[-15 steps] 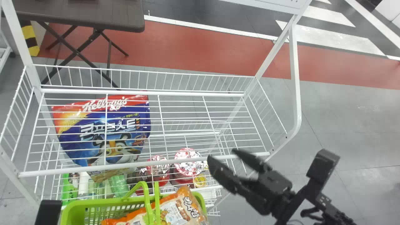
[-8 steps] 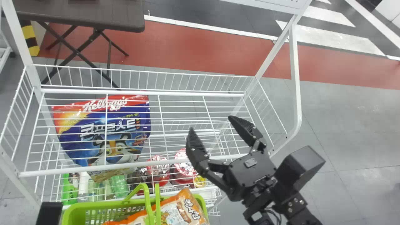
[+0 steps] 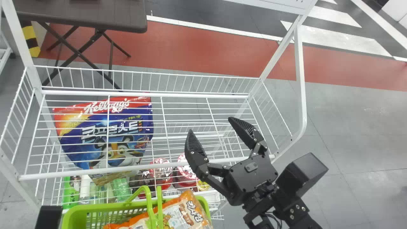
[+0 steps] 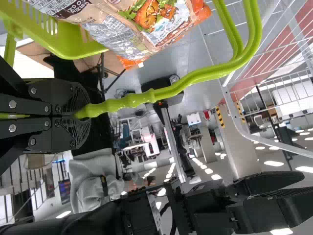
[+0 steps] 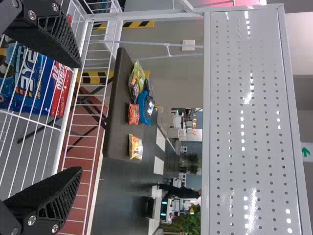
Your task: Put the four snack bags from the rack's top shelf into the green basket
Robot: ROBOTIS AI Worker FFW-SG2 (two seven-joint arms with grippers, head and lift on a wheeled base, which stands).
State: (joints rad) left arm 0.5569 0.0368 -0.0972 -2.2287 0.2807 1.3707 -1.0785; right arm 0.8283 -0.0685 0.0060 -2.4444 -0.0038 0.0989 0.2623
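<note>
Over top shelf (image 3: pixel 187 94): right gripper (image 3: pixel 210 124), jaws wide apart, nothing between.
Handle (image 4: pixel 171 90): left gripper (image 4: pixel 78 113) clamped on it.
Basket (image 3: pixel 95 207): orange snack bag (image 3: pixel 187 214) inside; loading looks nearly done.
Front rail (image 3: pixel 79 172): next, right gripper likely must back clear.

Black arms with silver screws.

Right gripper (image 3: pixel 210 124): there it is, ribbed black fingers (image 5: pixel 51 203) spread wide, nothing between them!
Rack (image 5: pixel 65 122): white wire, right beside us.
Cereal bag (image 5: pixel 36 85): blue and red, peeking through the wires.
Dark table (image 5: pixel 117 127): beyond the rack, and look, green bag (image 5: pixel 138 73), blue bag (image 5: pixel 142 105), red bag (image 5: pixel 133 115) bunched together; yellow-and-white bag (image 5: pixel 136 147) sits apart.
Panel (image 5: pixel 227 122): pale, full of holes, shining.
</note>
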